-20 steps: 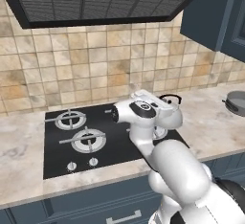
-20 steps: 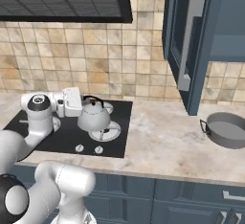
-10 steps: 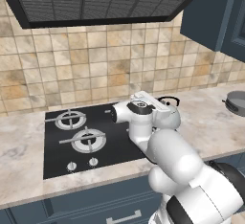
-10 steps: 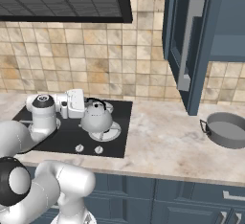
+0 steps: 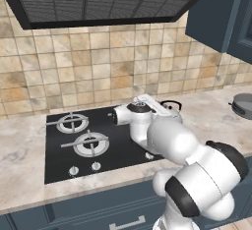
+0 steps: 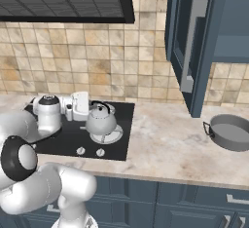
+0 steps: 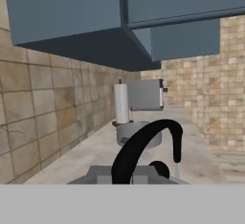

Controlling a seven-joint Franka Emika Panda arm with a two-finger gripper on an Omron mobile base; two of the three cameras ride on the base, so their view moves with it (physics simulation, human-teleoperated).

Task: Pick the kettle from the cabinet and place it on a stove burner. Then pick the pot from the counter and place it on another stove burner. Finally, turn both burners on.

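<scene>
— Gripper state? How are the jaws seen?
— Closed around the handle, held apart by its thickness; it is seen level beside the kettle, at the black arched handle.
— Where is the kettle found?
— It is set upright on a burner at the right edge of the black cooktop, in the front row. In the hand view its handle is seen arching up close ahead.
— And the other burners?
— Two bare rings are seen near the cooktop's left edge, with small knobs along the front edge.
— The pot?
— It is placed on the counter, well apart to the right, below the open cabinet door
</scene>
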